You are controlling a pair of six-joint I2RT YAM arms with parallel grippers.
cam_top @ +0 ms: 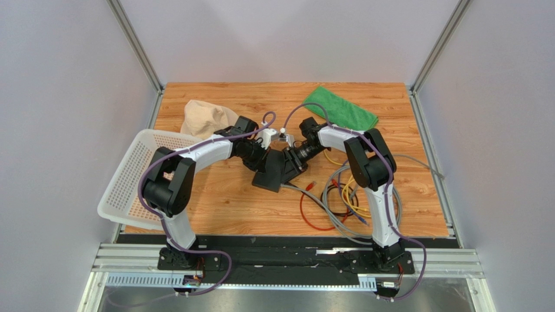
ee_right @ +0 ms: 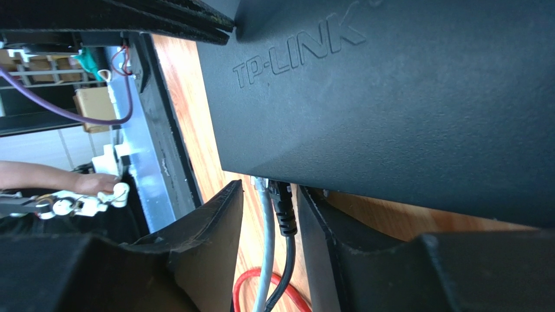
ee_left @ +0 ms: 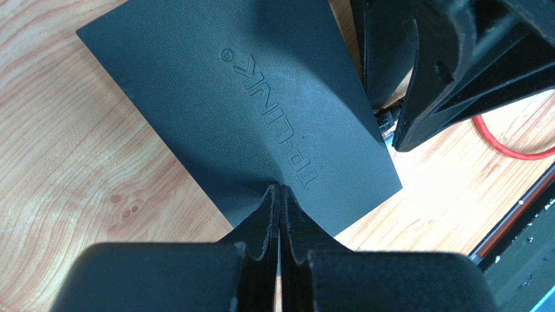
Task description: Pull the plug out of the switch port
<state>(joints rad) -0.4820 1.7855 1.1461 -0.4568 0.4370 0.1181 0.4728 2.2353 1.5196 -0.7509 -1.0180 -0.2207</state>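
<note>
The switch (cam_top: 280, 170) is a flat matte-black box marked TP-LINK, lying mid-table. In the left wrist view it (ee_left: 247, 97) fills the centre. My left gripper (ee_left: 280, 190) is shut, with its tips resting on the switch's top face. In the right wrist view a grey cable's clear plug (ee_right: 260, 184) and a black plug (ee_right: 284, 207) sit side by side in sockets on the switch's (ee_right: 404, 97) near edge. My right gripper (ee_right: 270, 195) is open, with one finger on each side of the two plugs and not squeezing them. From above, both grippers meet at the switch, left (cam_top: 260, 153) and right (cam_top: 296, 156).
A tangle of red, yellow and grey cables (cam_top: 339, 195) lies right of the switch. A green cloth (cam_top: 342, 107) lies at the back right and a beige cloth (cam_top: 205, 117) at the back left. A white basket (cam_top: 133, 175) stands at the left edge.
</note>
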